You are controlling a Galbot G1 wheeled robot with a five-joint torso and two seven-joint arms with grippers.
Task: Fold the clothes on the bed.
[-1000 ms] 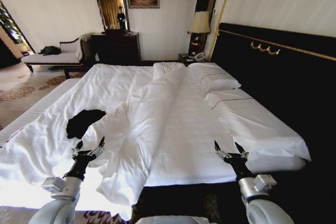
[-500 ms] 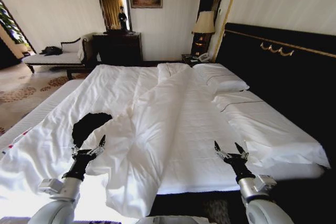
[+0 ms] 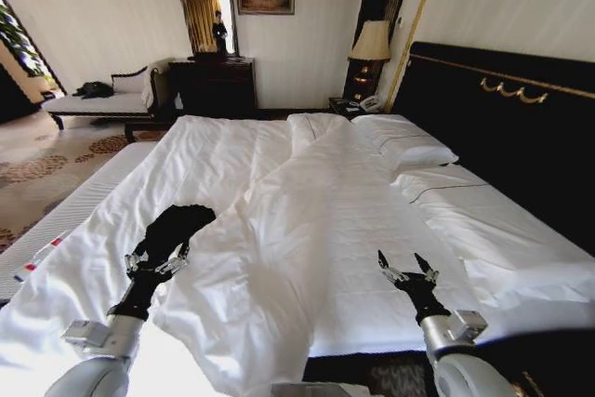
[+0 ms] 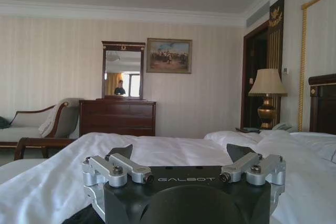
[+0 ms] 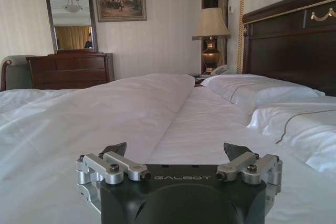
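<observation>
While both grippers hover spread open, the black T-shirt (image 3: 173, 230) lies bunched just beyond the left gripper (image 3: 157, 260). The right gripper (image 3: 407, 270) is well apart from it, over the bed (image 3: 372, 192).

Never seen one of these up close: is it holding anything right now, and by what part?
Nothing is held. Both the left gripper and right gripper are open above the bed; the black T-shirt lies loose.

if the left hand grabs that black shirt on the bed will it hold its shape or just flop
It will probably flop: the black shirt already lies crumpled in soft folds on the white duvet. It looks thin, so likely light. Pushing it may bunch it up, and perhaps the loose, rumpled duvet too. The left hand is open beside it; the right hand is open farther off.
</observation>
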